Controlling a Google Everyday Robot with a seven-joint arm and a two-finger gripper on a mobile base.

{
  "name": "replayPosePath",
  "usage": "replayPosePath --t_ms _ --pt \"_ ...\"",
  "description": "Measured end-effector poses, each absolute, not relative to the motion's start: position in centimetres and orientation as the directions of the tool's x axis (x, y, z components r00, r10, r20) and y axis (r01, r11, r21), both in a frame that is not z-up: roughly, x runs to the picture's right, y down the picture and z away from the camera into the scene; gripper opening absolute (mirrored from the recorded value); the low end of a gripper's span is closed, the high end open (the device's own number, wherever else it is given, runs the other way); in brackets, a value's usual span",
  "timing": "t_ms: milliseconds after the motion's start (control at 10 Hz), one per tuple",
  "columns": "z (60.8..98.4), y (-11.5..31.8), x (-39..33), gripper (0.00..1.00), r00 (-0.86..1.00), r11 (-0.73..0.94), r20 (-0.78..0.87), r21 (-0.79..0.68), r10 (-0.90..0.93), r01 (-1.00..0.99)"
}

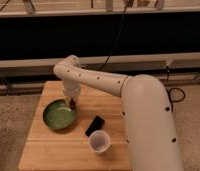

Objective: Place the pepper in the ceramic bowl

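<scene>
- gripper (71, 104) hung at the end of the pale arm (100, 82), low over the right side of the ceramic bowl (49, 116). we read it as opening to let go of the pepper (73, 102), which showed as a small dark red shape at its tip.
- camera view: the pepper was thus in the air at the bowl's right rim, not yet lying on the green glaze inside.
- we judged the step in hand to be letting the pepper go where the gripper was.
- to do that well, we would have wanted the tip held still over the bowl while opening. a release over the rim could let the pepper glance off and roll onto the table (48, 152).
- a low release suited the job too. the bowl looked shallow, and a long thin pepper dropped from height might skip out.
- edges: the bowl sat toward the left of the table, with its left rim near the table's left edge. a shove that way had little margin.
- open room: the black rectangular object (95, 125) lay just right of the bowl, and the white cup (99, 141) stood near it toward the front.
- both were apart from the gripper. wood showed behind the bowl, so we judged an upward, backward retreat to be free.
</scene>
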State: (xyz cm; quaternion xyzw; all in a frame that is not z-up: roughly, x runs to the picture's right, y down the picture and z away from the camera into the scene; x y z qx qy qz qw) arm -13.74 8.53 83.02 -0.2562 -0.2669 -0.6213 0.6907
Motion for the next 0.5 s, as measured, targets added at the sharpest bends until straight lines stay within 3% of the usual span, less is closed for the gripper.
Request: replayPosePath --t_ms 500 --pt "83.07 8.54 -13.78 0.34 0.082 0.096 0.690 -0.018 -0.719 0.995"
